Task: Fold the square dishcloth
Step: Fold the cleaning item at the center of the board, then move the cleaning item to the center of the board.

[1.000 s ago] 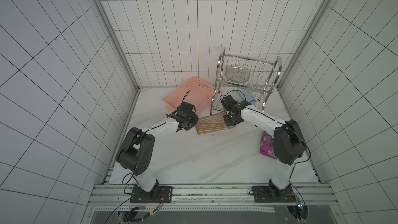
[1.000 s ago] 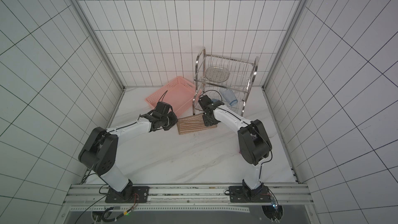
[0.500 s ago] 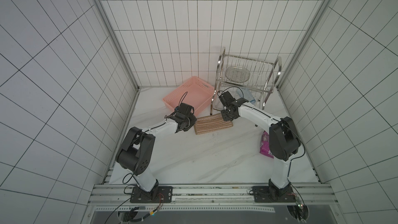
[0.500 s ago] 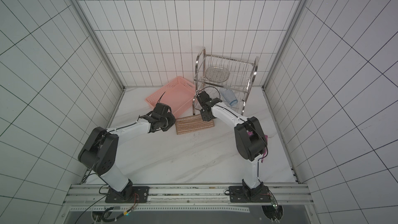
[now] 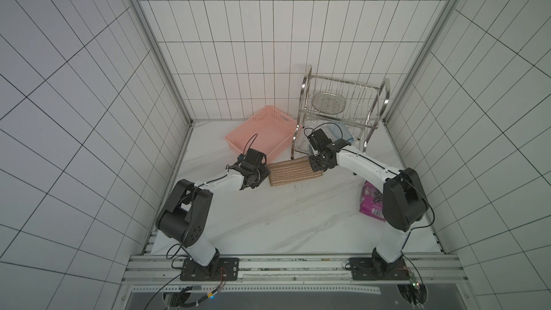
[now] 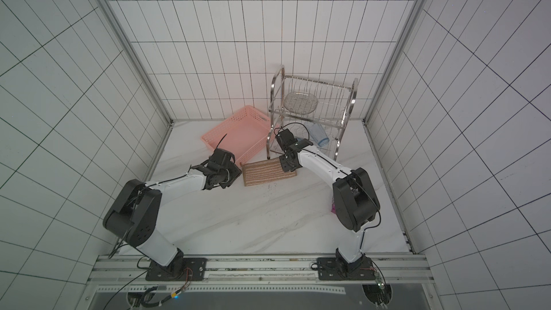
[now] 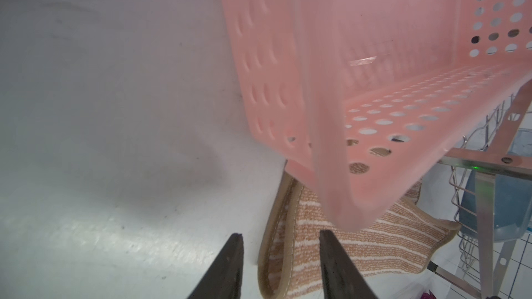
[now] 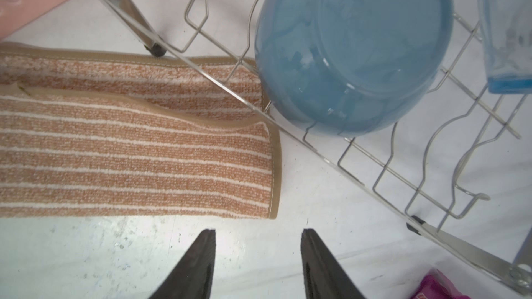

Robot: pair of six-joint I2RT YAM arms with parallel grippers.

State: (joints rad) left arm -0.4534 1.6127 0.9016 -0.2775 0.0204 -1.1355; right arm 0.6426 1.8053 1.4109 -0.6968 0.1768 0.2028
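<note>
Our left jaws and right jaws stand apart, empty. Between them the square dishcloth [image 8: 135, 151] lies folded on the counter [image 8: 86, 254]. Its upper layer seems offset and may spring open, or catch the rack leg [image 8: 129, 15] beyond our right jaws.
</note>
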